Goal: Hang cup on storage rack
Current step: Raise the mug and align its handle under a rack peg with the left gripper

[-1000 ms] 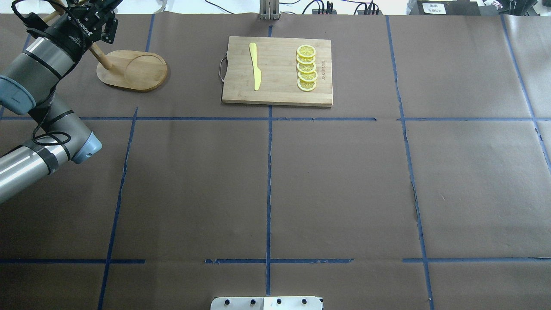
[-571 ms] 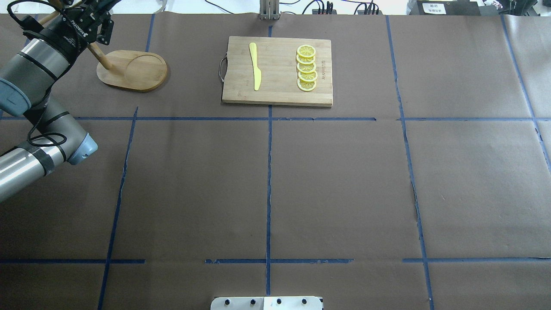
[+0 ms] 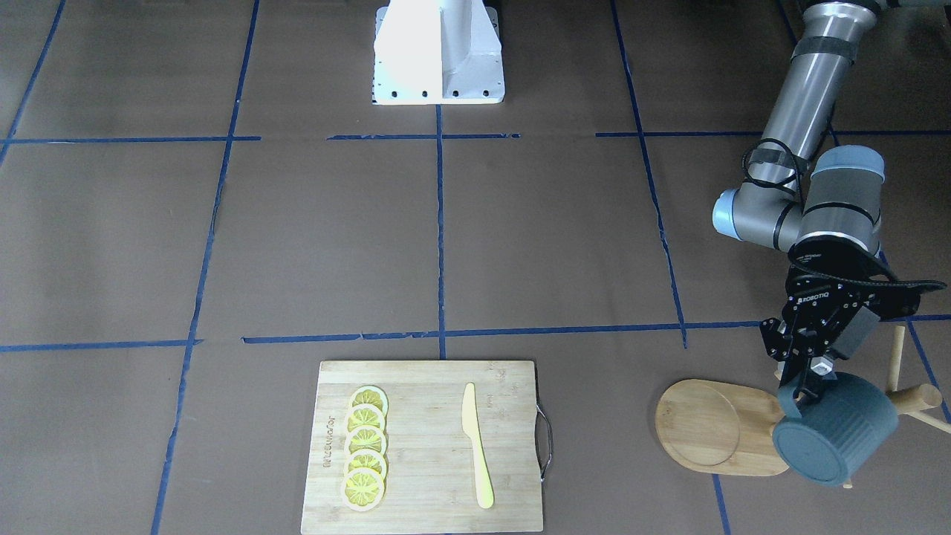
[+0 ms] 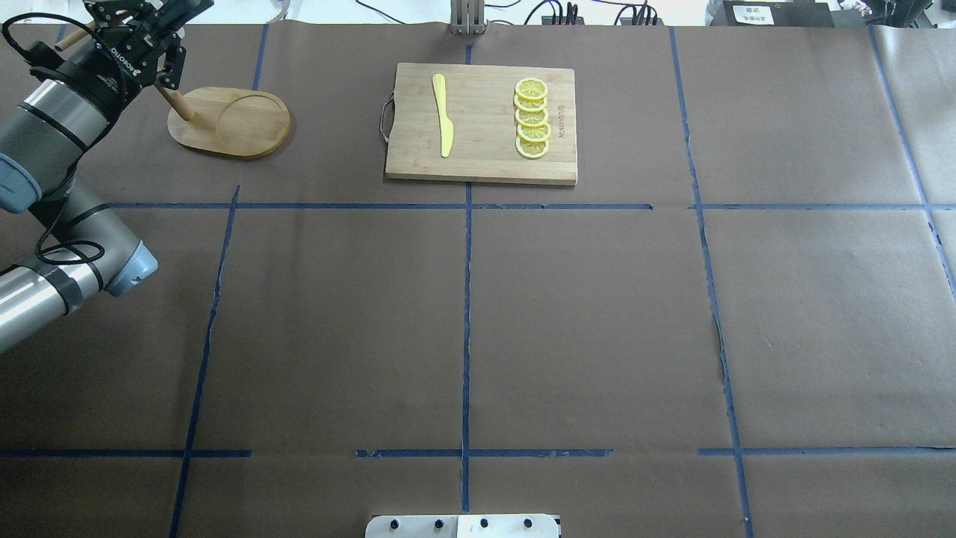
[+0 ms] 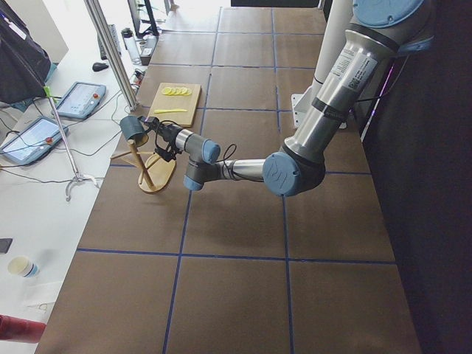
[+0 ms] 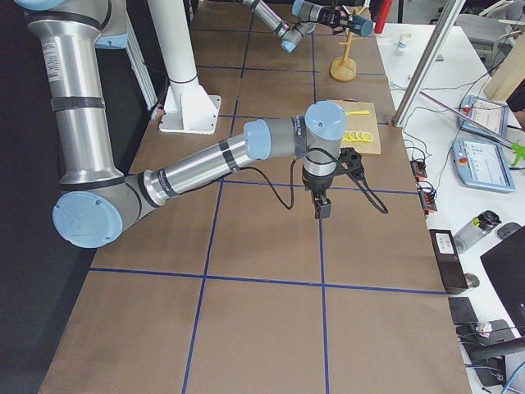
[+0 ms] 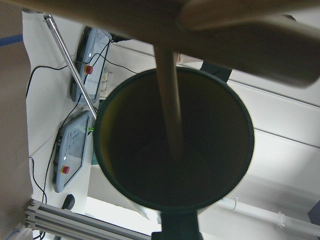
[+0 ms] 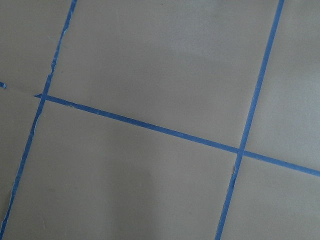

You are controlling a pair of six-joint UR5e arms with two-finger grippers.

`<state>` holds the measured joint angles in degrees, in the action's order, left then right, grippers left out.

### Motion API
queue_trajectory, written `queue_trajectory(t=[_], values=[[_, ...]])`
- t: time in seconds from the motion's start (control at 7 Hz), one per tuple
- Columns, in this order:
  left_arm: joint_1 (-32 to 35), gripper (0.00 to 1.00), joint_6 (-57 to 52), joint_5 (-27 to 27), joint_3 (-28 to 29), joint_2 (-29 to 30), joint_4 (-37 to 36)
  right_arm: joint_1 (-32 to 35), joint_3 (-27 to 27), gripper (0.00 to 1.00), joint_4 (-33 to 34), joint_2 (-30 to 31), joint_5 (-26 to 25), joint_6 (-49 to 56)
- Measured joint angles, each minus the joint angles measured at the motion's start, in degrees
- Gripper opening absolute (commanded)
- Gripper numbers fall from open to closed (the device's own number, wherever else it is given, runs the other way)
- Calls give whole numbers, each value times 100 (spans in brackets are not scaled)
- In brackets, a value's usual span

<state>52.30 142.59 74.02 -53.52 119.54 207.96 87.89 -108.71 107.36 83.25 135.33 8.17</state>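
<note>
The dark blue-grey ribbed cup (image 3: 832, 435) hangs on its side in my left gripper (image 3: 804, 392), which is shut on its handle. It is held above the bamboo storage rack (image 3: 713, 427), close to the pegs (image 3: 915, 398). In the left wrist view a thin peg (image 7: 169, 100) crosses in front of the cup's open mouth (image 7: 130, 150). In the overhead view the left gripper (image 4: 138, 33) is at the far left by the rack's post (image 4: 176, 102), and the cup is cut off by the frame's edge. My right gripper (image 6: 321, 210) shows only in the exterior right view, and it is open.
A bamboo cutting board (image 4: 485, 161) with a yellow knife (image 4: 443, 116) and several lemon slices (image 4: 532, 119) lies at the far middle of the table. The table's far edge is just beyond the rack. The robot's base (image 3: 438, 52) is at the near middle.
My left arm has moved slightly left and closer to the robot's base with the cup. About as much of the rack's post and base shows in the overhead view as before.
</note>
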Motion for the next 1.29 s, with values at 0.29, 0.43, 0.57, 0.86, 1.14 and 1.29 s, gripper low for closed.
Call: queue_trajectory(t=[0.29, 0.43, 0.57, 0.86, 1.14, 1.29], values=[[-11, 0, 179, -9, 1, -24, 29, 0, 5, 100, -2, -1, -5, 0], [-18, 0, 311, -10, 8, -50, 56, 0, 2, 100, -1, -5, -6, 2], [-22, 0, 406, -11, 12, -64, 82, 0, 0, 100, -1, -8, -9, 6], [-26, 1, 613, -11, 15, -91, 141, 0, -1, 100, -2, -10, -14, 8], [-26, 2, 688, -11, 9, -137, 163, 0, -1, 100, -4, -10, -15, 9], [-30, 5, 696, -11, 10, -152, 165, 0, -1, 100, -5, -10, -15, 9]])
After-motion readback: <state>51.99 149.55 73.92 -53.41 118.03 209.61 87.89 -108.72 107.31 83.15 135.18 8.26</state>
